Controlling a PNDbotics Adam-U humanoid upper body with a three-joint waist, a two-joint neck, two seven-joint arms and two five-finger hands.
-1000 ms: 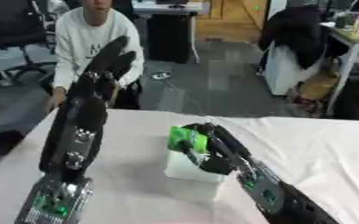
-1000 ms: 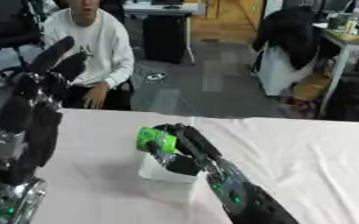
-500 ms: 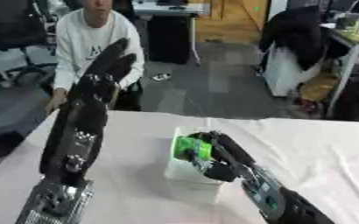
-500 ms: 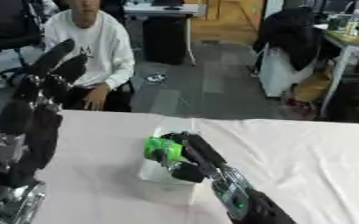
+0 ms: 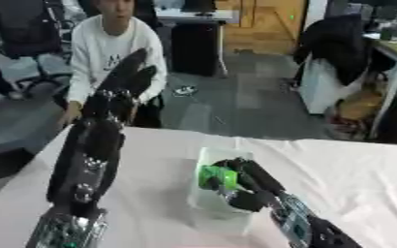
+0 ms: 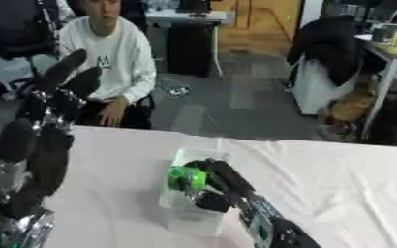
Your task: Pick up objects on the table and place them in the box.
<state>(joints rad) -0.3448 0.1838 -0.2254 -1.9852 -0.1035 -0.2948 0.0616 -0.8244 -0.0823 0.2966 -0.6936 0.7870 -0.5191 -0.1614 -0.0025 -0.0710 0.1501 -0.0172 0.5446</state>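
A small clear plastic box (image 5: 212, 208) stands on the pale table (image 5: 354, 169) near its middle. My right hand (image 5: 251, 190) comes in from the lower right and hangs over the box, its fingers curled round a bright green object (image 5: 214, 177). The green object sits just above the box's open top, partly hidden by my fingers. My left hand (image 5: 121, 89) is raised at the left, fingers straight and pointing up, holding nothing.
A pale cloth covers the table, with bare cloth to the right of the box. The table's far edge (image 5: 320, 143) runs behind the box. Beyond it lies an office floor with chairs and desks.
My right hand with the green object has come down from above the box's rim to its open top. The left arm stays raised. The camera has shifted a little.
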